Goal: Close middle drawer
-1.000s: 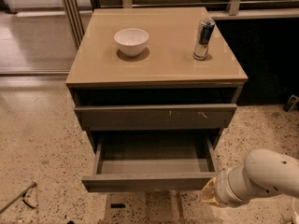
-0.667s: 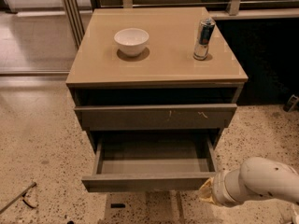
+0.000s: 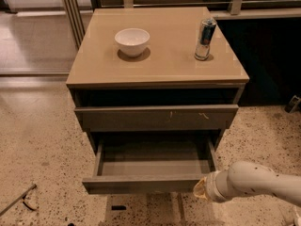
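Speckled floor [image 3: 37,140]; the middle drawer [image 3: 150,166] stands pulled out, gripper [image 3: 201,189] at its 4 o'clock corner, opening impossible to tell.

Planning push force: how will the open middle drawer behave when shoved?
The drawer looks empty, so probably light and easy-sliding. Its panels look rigid, unlikely to flex. The end effector sits at its front's right corner; an off-centre push might rack it.
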`<action>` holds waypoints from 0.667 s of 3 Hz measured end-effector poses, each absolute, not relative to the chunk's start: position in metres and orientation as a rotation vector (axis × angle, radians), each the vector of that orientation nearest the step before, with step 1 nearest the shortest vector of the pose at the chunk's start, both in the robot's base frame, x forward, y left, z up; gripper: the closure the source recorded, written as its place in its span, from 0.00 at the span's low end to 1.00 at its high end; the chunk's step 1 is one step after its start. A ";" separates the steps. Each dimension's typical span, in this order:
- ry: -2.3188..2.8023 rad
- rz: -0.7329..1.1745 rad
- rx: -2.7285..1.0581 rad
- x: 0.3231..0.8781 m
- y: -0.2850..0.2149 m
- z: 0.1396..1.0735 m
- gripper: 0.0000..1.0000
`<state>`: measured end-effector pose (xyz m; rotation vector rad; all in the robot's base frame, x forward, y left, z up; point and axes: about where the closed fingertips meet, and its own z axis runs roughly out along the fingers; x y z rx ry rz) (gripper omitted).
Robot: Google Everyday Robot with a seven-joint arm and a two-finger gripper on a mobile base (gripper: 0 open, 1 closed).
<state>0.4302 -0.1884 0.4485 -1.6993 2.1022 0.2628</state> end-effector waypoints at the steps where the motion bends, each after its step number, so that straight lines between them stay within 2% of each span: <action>1: 2.126 0.286 -1.692 0.445 -0.188 0.415 1.00; 2: 2.110 0.294 -1.648 0.460 -0.187 0.400 1.00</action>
